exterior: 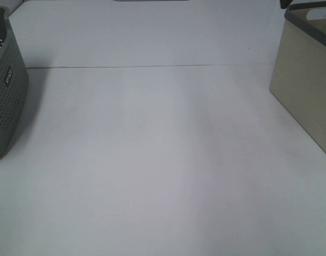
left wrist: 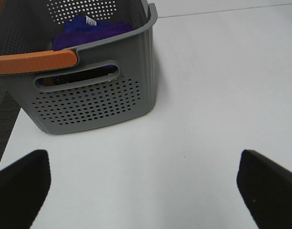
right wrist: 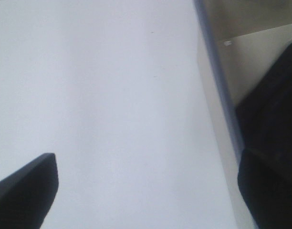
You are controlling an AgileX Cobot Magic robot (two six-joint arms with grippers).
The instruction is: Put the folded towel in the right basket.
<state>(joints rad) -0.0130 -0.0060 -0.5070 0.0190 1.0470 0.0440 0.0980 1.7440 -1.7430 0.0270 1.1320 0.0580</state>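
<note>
The grey basket [exterior: 6, 101] stands at the left edge of the counter [exterior: 163, 160], with the purple towel [left wrist: 88, 29] lying inside it behind an orange handle [left wrist: 36, 61]. The left gripper [left wrist: 145, 183] hangs near it, spread wide and empty. At the right, the right gripper [right wrist: 146, 176] is likewise spread wide and holds nothing, just beside the beige basket [exterior: 307, 96].

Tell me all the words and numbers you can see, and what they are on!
Logo on the side of the grey basket: white letters, too small and blurred to read.
White tag on the blue cloth inside that basket: too small to read.
Beige basket: no words show on it.
So nothing here can be read for sure.
</note>
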